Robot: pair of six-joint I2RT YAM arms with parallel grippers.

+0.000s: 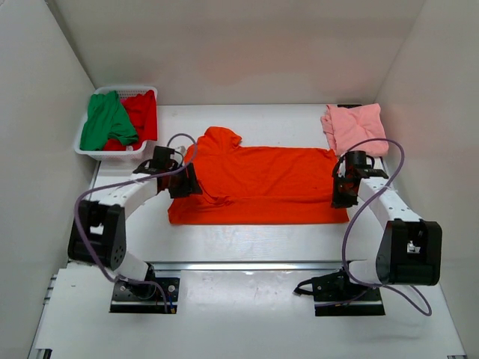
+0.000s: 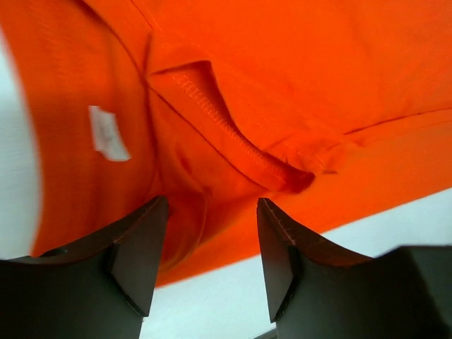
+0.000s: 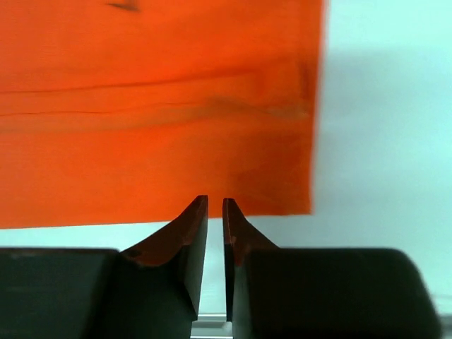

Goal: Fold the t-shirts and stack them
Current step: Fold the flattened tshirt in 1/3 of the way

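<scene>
The orange shirt (image 1: pixel 258 187) lies flat in the middle. The left gripper (image 2: pixel 212 212), fingers apart, hovers over its left end. The right gripper (image 3: pixel 215 205), almost together and empty, sits at its right edge. Best to pinch both ends evenly, then fold slowly.

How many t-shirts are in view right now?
4. Orange t-shirt spread mid-table; pink t-shirt folded at the far right; green t-shirt and red t-shirt heaped in the basket, far left. More could lie hidden underneath.
</scene>
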